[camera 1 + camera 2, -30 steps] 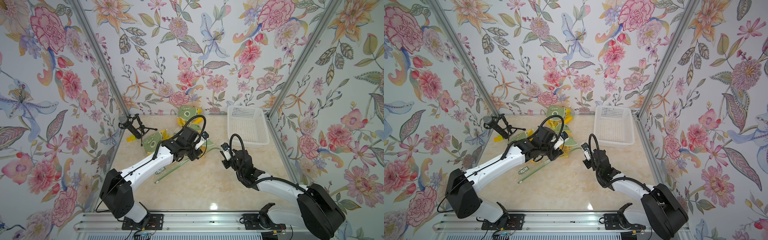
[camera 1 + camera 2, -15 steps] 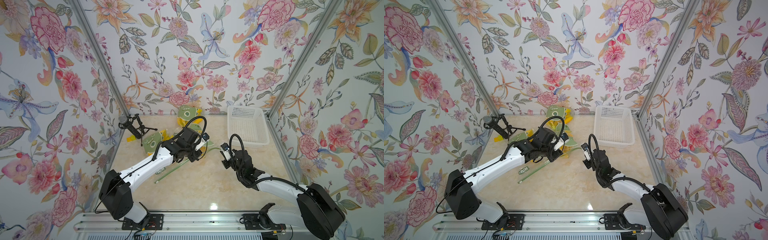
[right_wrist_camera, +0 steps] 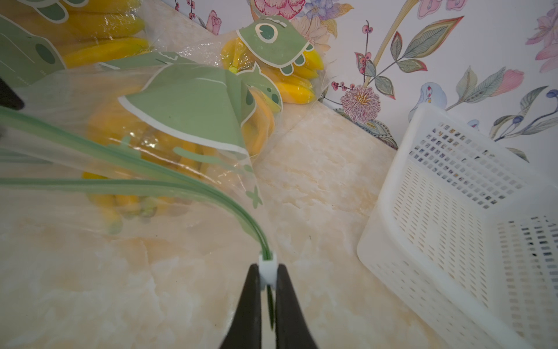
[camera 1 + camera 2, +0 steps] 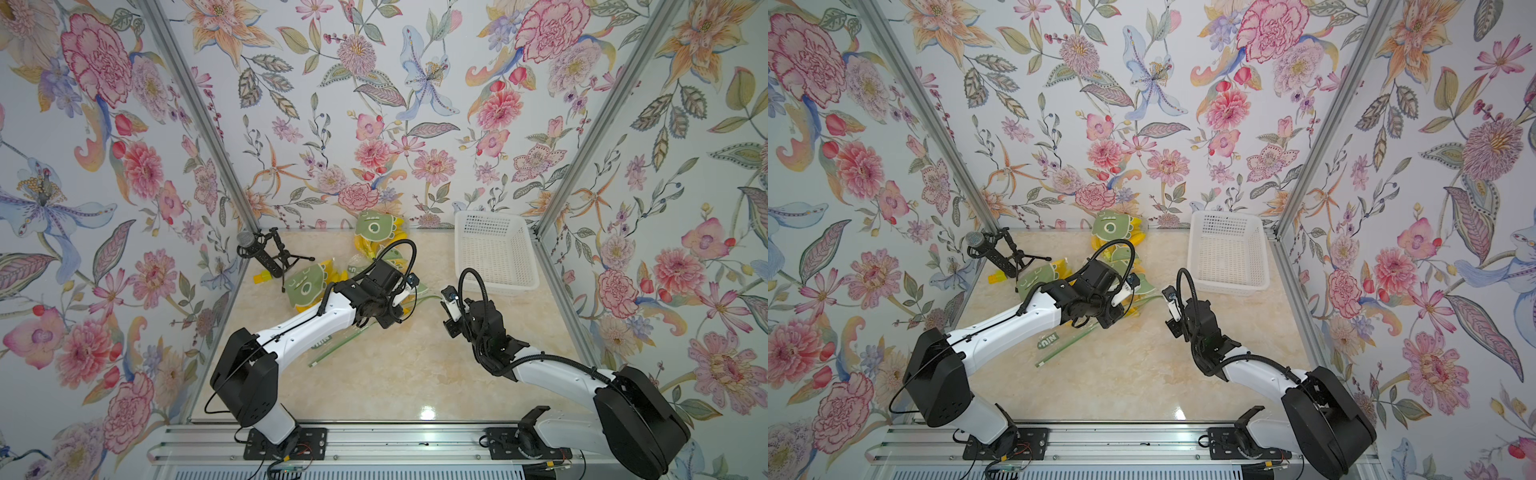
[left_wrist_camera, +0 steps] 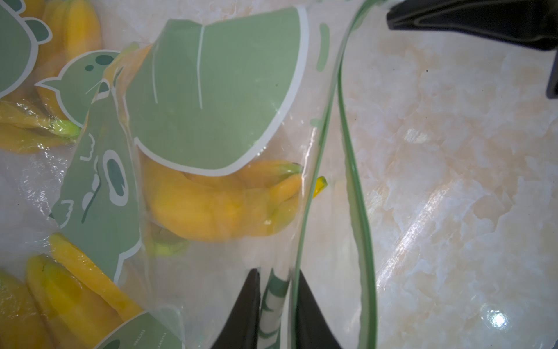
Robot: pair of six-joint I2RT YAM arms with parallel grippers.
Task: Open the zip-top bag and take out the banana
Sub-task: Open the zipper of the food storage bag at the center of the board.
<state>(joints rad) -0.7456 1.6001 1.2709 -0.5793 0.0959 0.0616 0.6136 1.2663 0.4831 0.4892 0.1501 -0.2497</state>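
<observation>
- Zip-top bag (image 5: 211,99), clear film with a green cartoon print, lies in the middle of the tabletop (image 4: 395,374). In both top views it sits mostly under my left wrist.
- Inside it is the banana (image 5: 217,208), a yellow bunch lying just inside the zip edge, seen through the film.
- My left pincer (image 5: 277,273) is closing on the bag's film just inside the mouth. A green-and-white printed strip shows between its two black fingers.
- My right pincer (image 3: 268,272) is clenched on the white slider (image 3: 267,262) at the bag's right end.
- The two green zip tracks (image 5: 353,181) stand apart along the mouth and meet only at the slider, so the bag gapes open on that side.
- A second printed bag (image 4: 376,226) with yellow bananas leans at the far wall, about the middle.
- A third printed bag (image 4: 309,286) with bananas lies on the left, just beside my left wrist.
- A black microphone (image 4: 257,245) on a small tripod stands in the far left corner, next to that third bag.
- A white mesh basket (image 4: 498,286) sits at the far right, near my right pincer but clear of it.
</observation>
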